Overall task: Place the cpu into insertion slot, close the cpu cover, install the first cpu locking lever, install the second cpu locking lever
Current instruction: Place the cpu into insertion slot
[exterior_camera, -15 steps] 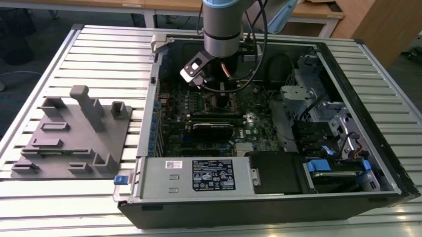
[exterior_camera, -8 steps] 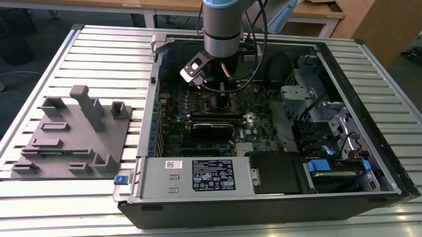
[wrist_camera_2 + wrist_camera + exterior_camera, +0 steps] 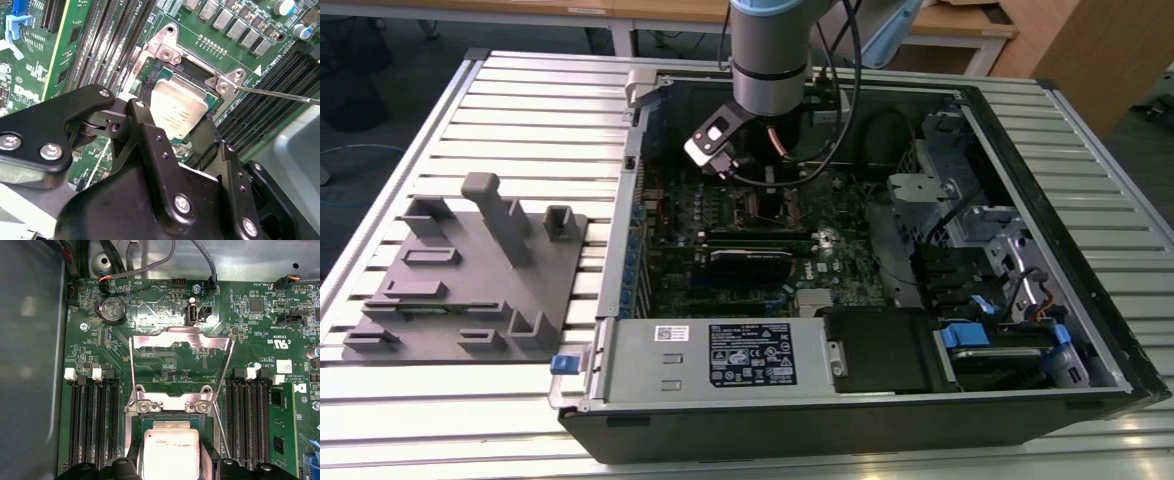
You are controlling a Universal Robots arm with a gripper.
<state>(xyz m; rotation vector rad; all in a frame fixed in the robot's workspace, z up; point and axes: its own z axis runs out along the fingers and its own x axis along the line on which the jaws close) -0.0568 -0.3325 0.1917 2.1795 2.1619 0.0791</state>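
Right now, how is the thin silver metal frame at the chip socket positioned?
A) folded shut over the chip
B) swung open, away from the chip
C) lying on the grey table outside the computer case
B: in the first wrist view the thin silver metal frame stands swung up, and the square silver-tan chip is uncovered.

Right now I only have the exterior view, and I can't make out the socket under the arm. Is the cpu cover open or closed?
Observer: Open. In the first wrist view the cpu cover stands swung up, away from the insertion slot.
Operator: Where's the cpu?
Observer: In both wrist views the cpu is at the insertion slot, metal top up, with the gripper right at it. I cannot tell whether it is seated.
Operator: Any lever showing?
Observer: In the second wrist view a thin locking lever juts out from the slot's corner, over the memory slots.
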